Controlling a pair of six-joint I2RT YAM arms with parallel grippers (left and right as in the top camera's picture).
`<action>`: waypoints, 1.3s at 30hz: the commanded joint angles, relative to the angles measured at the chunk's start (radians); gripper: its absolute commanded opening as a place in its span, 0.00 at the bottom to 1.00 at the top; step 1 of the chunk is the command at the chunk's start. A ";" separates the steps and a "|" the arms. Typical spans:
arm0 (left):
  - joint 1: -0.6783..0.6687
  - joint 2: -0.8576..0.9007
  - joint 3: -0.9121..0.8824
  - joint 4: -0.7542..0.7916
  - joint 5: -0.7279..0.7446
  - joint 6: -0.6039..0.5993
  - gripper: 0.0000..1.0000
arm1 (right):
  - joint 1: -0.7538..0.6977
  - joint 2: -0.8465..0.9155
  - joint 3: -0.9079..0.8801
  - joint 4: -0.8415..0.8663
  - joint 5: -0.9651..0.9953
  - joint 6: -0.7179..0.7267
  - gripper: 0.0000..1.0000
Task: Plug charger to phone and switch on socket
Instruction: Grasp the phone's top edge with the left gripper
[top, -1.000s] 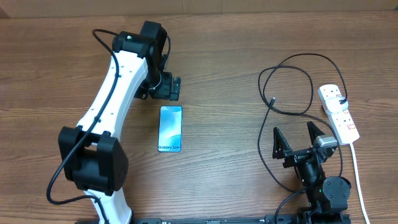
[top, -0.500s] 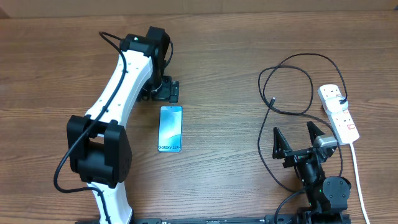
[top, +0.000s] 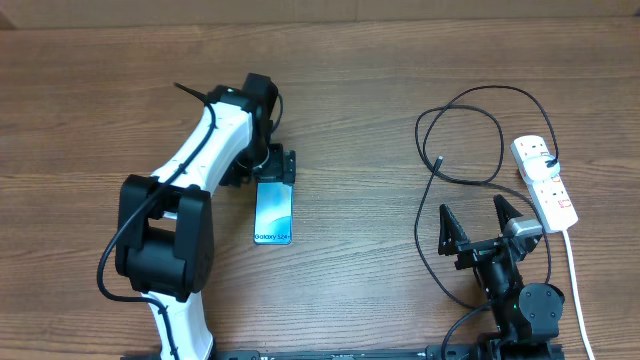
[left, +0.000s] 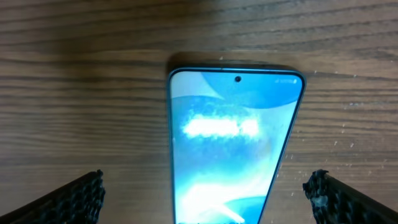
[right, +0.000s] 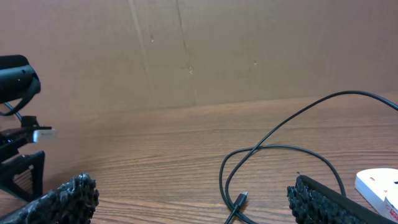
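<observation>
While the right fingers (top: 448, 228) wait near the base on the right of the desk (top: 360, 300), spread as wide as they go and holding nothing, the work in hand is on the left. Left of centre lies the phone (top: 273, 212), flat and face up, its long axis running near to far. The small line at the near end of its light blue screen reads "Galaxy S24+". Over its far end hang the left fingers (top: 288, 165), fully parted and empty. In the left wrist view one ribbed pad shows on either side of the phone, with the front camera hole between them and neither pad touching it.

I judge this to be the opening step: reaching to take or steady the phone for plugging. Next, those fingers would need to come down squarely astride the long edges and close gently, since a slim slab flat on wood offers little to catch.

Farther right, the charger (top: 470, 92) lies in loose loops. Its plug tip (top: 440, 160) is free on the wood, well apart from the phone, so the right arm would likely have to fetch it. At the far right sits the socket (top: 545, 180), white with red switch marks. No lettering on it is legible.
</observation>
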 joint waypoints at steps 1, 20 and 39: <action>-0.054 0.013 -0.032 0.020 0.020 -0.032 0.99 | 0.005 -0.008 -0.011 0.003 0.006 -0.008 1.00; -0.100 0.013 -0.095 0.019 -0.031 -0.111 1.00 | 0.005 -0.008 -0.011 0.003 0.006 -0.008 1.00; -0.089 0.013 -0.211 0.148 -0.086 -0.080 1.00 | 0.005 -0.008 -0.011 0.003 0.006 -0.008 1.00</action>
